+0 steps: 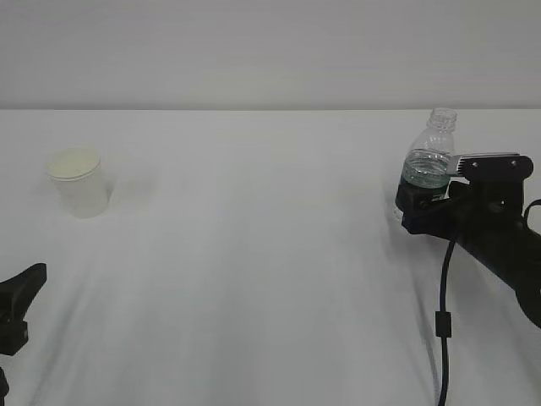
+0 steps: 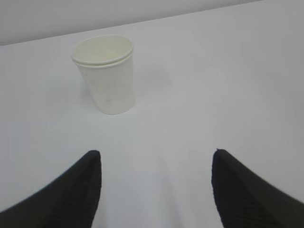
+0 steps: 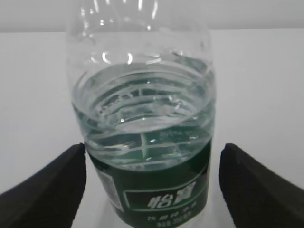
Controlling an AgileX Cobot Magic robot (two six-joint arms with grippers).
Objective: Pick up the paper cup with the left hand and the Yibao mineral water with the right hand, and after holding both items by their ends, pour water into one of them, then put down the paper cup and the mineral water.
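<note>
Early approach only: paper cup [image 2: 105, 73] upright and untouched ahead of wide-open left hand [image 2: 156, 190], Yibao mineral water [image 3: 142, 123] standing between spread, non-contacting fingers [image 3: 45, 190] of right hand [image 3: 152, 190]; grasping, lifting, pouring and set-down all outstanding.

You are looking at a table [image 1: 270, 279] with 2 things standing upright on it, well apart. The paper cup [image 1: 80, 181] is sitting far to the left, the Yibao mineral water [image 1: 429, 161] far to the right. The left hand [image 1: 17, 309] is lying nearer to you than the cup, apart from it. The right hand [image 3: 152, 190] is reaching in from the right, its 2 fingers [image 3: 47, 190] flanking the bottle's lower body with gaps on both sides. The water [image 3: 142, 123] is sitting inside the bottle.
</note>
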